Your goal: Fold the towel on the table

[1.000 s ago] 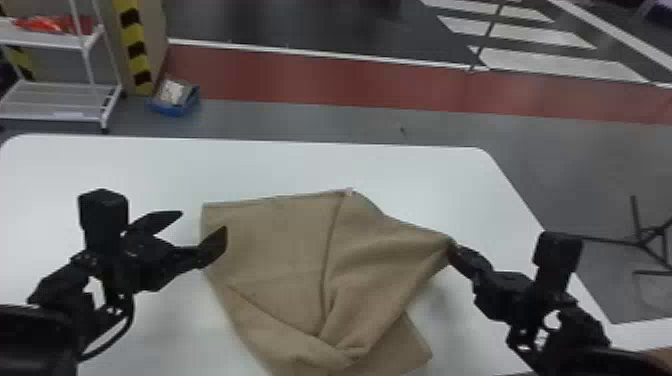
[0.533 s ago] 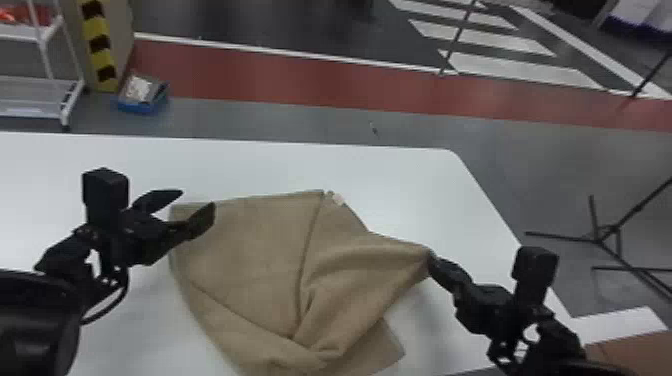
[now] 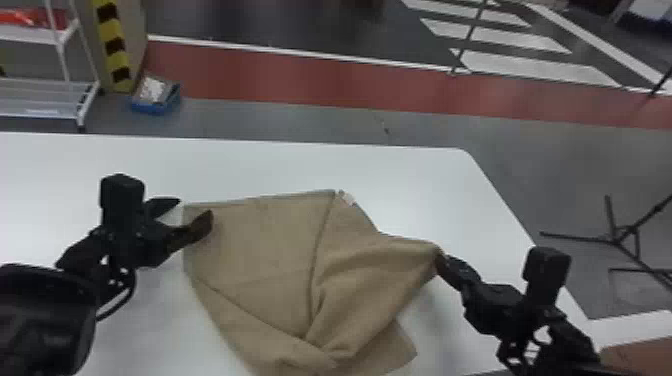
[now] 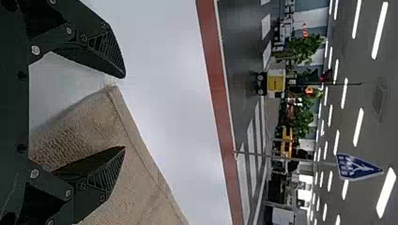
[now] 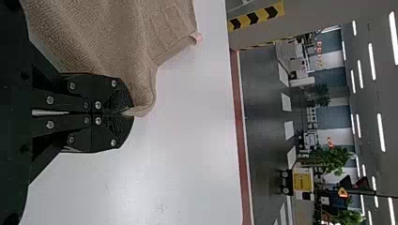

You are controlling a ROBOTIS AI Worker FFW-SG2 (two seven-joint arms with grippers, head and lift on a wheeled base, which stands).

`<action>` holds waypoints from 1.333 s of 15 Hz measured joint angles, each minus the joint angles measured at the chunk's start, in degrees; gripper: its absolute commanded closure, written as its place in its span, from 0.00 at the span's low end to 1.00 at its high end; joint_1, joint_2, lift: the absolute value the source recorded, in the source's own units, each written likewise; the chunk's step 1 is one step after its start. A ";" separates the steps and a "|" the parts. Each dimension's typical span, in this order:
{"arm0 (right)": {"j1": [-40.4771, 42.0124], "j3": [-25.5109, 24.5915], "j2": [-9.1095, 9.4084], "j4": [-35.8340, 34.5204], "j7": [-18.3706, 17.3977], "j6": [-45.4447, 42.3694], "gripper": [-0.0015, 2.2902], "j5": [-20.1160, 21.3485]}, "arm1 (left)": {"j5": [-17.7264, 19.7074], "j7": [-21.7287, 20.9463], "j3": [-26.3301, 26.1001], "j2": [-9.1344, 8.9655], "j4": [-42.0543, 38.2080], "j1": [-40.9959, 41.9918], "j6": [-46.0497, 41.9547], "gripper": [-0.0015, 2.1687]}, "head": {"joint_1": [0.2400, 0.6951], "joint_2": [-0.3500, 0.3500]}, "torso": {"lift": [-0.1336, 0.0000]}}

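Table (image 3: 380, 175) spreads beyond towel (image 3: 260, 260); near hem (image 3: 305, 361) perhaps rumpled

Head view looking forward and down from farther back, table (image 3: 280, 167) spanning lower frame, red strip (image 3: 300, 75) crossing top. Both wrist views peering close over towel (image 3: 255, 245), turned sideways, facing across table toward ceiling lights (image 4: 359, 126). Left sharing towel corner at head frame's left-centre, right sharing one right of centre.
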 measured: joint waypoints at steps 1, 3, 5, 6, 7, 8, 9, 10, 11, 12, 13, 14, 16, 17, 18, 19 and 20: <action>0.13 0.03 0.02 0.14 0.32 -0.35 0.65 0.05 | -0.18 0.48 0.00 -0.11 0.57 -0.36 0.07 0.18 | 1.00 0.14 | 0.08; 0.36 -0.05 0.02 0.43 1.10 -0.94 0.65 0.45 | -0.27 1.39 0.04 -0.23 1.35 -1.10 0.73 0.25 | 1.00 0.15 | 0.08; 0.49 -0.41 0.02 0.56 1.46 -1.28 0.65 0.64 | -0.23 1.38 0.18 -0.25 1.46 -1.36 1.56 0.28 | 1.00 0.15 | 0.08; 0.51 -0.59 0.02 0.60 1.59 -1.32 0.65 0.66 | -0.22 1.31 0.19 -0.25 1.46 -1.38 2.30 0.28 | 1.00 0.15 | 0.08; 0.52 -0.71 0.02 0.60 1.68 -1.34 0.65 0.67 | -0.27 1.28 0.18 -0.24 1.39 -1.42 3.34 0.28 | 1.00 0.15 | 0.08; 0.52 -0.76 0.02 0.61 1.70 -1.38 0.65 0.67 | -0.32 1.28 0.18 -0.22 1.24 -1.40 3.99 0.28 | 1.00 0.15 | 0.08; 0.48 -0.80 -0.01 0.64 1.71 -1.41 0.65 0.71 | -0.33 1.27 0.23 -0.18 1.01 -1.28 4.37 0.38 | 1.00 0.15 | 0.08; 0.31 -0.82 -0.03 0.69 1.70 -1.40 0.65 0.78 | -0.31 1.18 0.36 -0.16 0.81 -1.11 4.53 0.45 | 1.00 0.15 | 0.08; -0.01 -0.81 -0.05 0.86 1.70 -1.36 0.65 0.86 | -0.03 1.14 0.66 -0.13 0.52 -0.82 4.63 0.47 | 1.00 0.15 | 0.08; -0.38 -0.77 -0.06 1.08 1.70 -1.35 0.65 0.95 | 0.38 1.25 1.13 -0.10 -0.27 -0.30 5.42 0.67 | 1.00 0.15 | 0.08; -0.65 -0.71 -0.07 1.20 1.70 -1.33 0.65 0.97 | 0.95 1.82 1.80 -0.05 -2.71 0.54 9.10 0.78 | 1.00 0.15 | 0.08; -0.76 -0.68 -0.10 1.18 1.70 -1.13 0.65 0.95 | 1.75 2.96 2.75 0.06 -6.34 1.89 13.65 0.78 | 1.00 0.16 | 0.08; -1.17 -1.01 -0.22 0.30 1.97 0.39 0.65 0.89 | 3.90 5.64 6.19 0.31 -17.07 6.39 23.96 0.78 | 1.00 0.18 | 0.08; -1.77 -1.64 -0.33 -0.67 2.44 2.37 0.65 0.88 | 4.89 7.80 8.16 0.46 -23.53 8.84 29.54 0.78 | 1.00 0.19 | 0.08; -2.58 -2.54 -0.47 -2.06 3.17 4.94 0.65 0.90 | 5.88 9.11 10.19 0.63 -29.52 11.10 33.47 0.78 | 1.00 0.20 | 0.08; -3.30 -3.42 -0.55 -3.48 3.66 7.15 0.65 0.94 | 7.06 9.80 12.23 0.80 -34.39 12.84 35.65 0.78 | 1.00 0.21 | 0.08; -4.10 -4.48 -0.66 -5.16 3.93 9.39 0.65 1.03 | 8.97 10.43 14.85 1.10 -39.12 14.68 37.27 0.78 | 1.00 0.21 | 0.08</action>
